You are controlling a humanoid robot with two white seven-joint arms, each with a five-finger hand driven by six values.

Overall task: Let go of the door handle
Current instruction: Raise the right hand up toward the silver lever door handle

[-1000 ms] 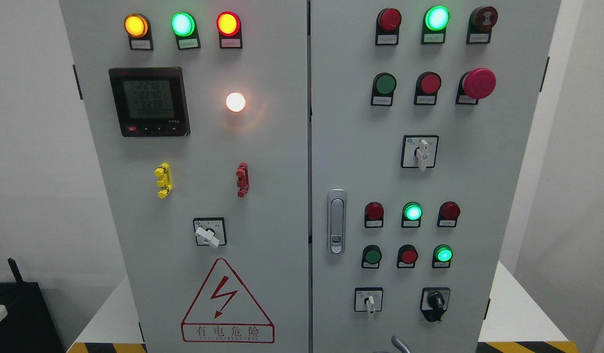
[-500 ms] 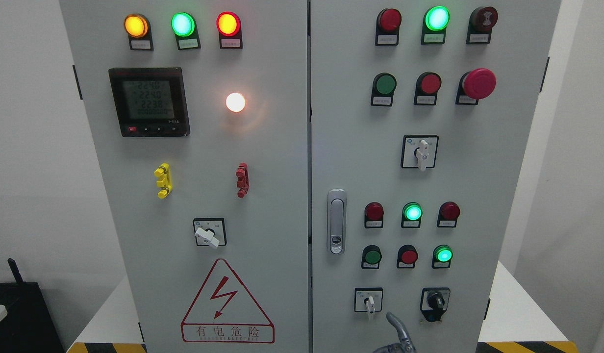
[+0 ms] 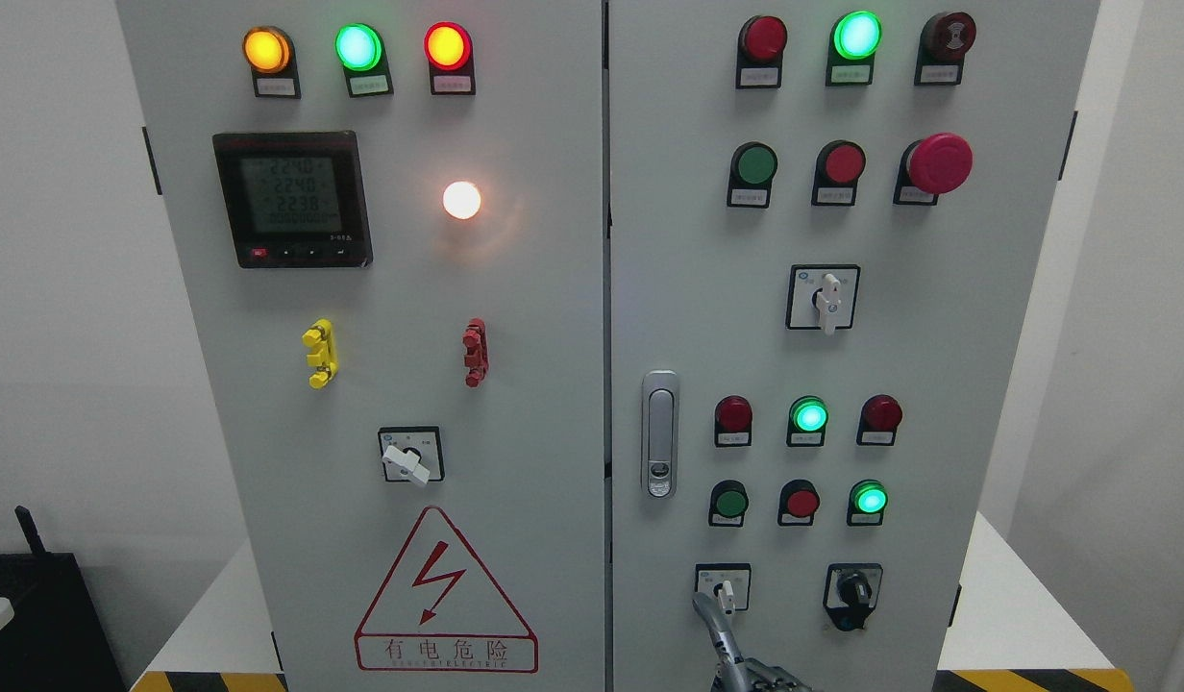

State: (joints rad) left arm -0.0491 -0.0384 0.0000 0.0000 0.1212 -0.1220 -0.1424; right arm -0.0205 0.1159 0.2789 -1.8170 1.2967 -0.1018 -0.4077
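**Hand low, handle untouched**

My hand (image 3: 741, 663) shows at the bottom edge, right of the middle; one metal finger (image 3: 715, 623) sticks up toward eleven o'clock, its tip just beside the small white switch (image 3: 724, 591) on the right door (image 3: 938, 336); the other fingers are cut off by the frame, so I cannot tell whether the hand is spread or curled; it grips nothing that I can see; nor can I tell from which side its arm comes in.

The handle (image 3: 659, 432) sits on the right door's left edge, at about twelve o'clock from my hand, upright, flush in its silver plate and well apart from my finger; both doors look closed; I judge the letting-go as already done, or not yet relevant, since nothing holds the handle.

The risk from here: my raised finger is close to that white switch; a small drift up or toward two o'clock could knock its lever or the black knob (image 3: 852, 588) beside it, changing a live panel's state; lit lamps (image 3: 809, 415) show it is powered.
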